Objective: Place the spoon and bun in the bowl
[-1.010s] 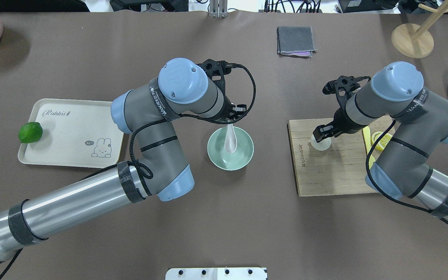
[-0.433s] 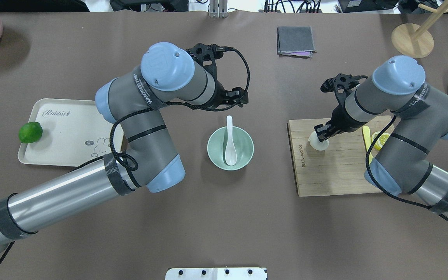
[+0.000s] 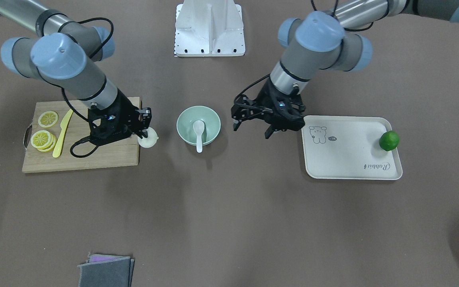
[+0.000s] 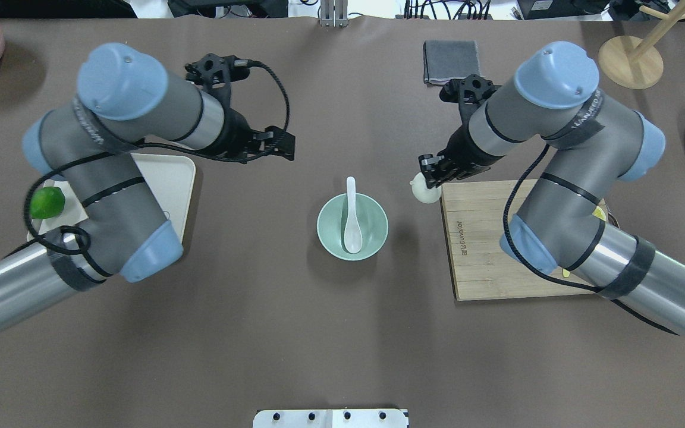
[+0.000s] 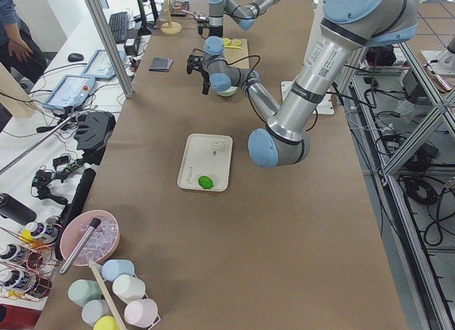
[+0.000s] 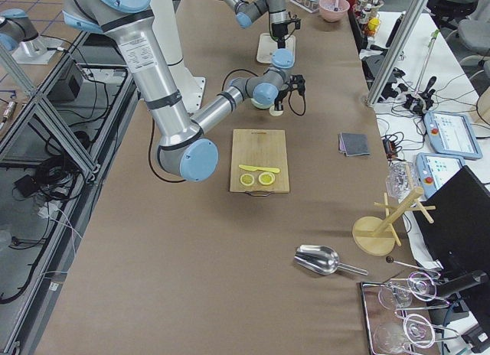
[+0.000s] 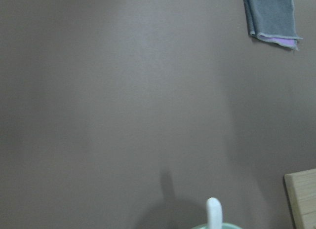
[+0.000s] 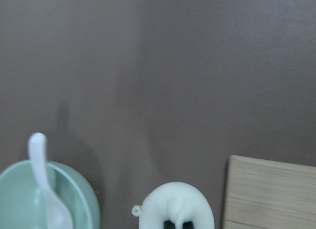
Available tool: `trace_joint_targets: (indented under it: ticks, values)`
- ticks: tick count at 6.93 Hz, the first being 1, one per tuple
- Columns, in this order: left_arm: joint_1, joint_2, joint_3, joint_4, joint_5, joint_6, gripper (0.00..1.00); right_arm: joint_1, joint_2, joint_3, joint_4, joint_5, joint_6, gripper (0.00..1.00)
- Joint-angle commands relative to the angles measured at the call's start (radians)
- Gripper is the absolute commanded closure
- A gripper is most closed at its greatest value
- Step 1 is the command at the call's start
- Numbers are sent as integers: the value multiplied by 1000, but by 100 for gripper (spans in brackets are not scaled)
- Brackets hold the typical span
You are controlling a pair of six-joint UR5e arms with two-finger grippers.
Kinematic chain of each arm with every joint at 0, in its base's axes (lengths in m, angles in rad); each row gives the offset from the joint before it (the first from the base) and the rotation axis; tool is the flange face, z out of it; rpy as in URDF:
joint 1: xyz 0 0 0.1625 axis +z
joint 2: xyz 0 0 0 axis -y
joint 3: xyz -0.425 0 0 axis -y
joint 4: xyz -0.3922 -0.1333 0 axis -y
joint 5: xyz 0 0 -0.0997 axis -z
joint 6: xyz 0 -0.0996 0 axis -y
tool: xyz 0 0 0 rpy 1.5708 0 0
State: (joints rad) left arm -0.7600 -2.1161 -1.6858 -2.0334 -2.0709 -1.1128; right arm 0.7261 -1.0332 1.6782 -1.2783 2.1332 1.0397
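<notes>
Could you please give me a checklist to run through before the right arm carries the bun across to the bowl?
1. Grip on the small white pleated bun by the right gripper: ok, jaws shut on it.
2. Bun above the pale mint-green round bowl: not ok; it hangs by the corner of the wooden cutting board, short of the rim.
3. The glossy white soup spoon in the bowl: ok, scoop inside, handle poking past the rim.
4. Room for the bun beside the spoon: ok.
5. Bowl clear of the left gripper: ok, it is open, off towards the cream tray.
</notes>
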Motion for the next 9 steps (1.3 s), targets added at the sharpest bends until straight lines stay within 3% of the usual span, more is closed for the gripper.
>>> trace_joint_targets:
  ticks: [1, 2, 3, 6, 7, 9]
  values:
    - [-158, 161, -38, -10, -194, 205, 2, -120, 134, -47, 7, -140, 174, 100]
    - [-188, 191, -43, -11, -215, 240, 2, -160, 156, -57, 8, -195, 196, 100]
    - [-188, 192, -43, -10, -215, 242, 2, -189, 156, -58, 11, -232, 198, 1]
    - [-191, 194, -41, -7, -204, 232, 2, -165, 93, -6, 10, -231, 183, 0]
    - [-196, 235, -46, -11, -206, 243, 2, -113, 29, 20, 10, -202, 145, 0]
    - [-217, 293, -55, -7, -201, 286, 2, 72, -87, 11, -1, -89, -132, 0]
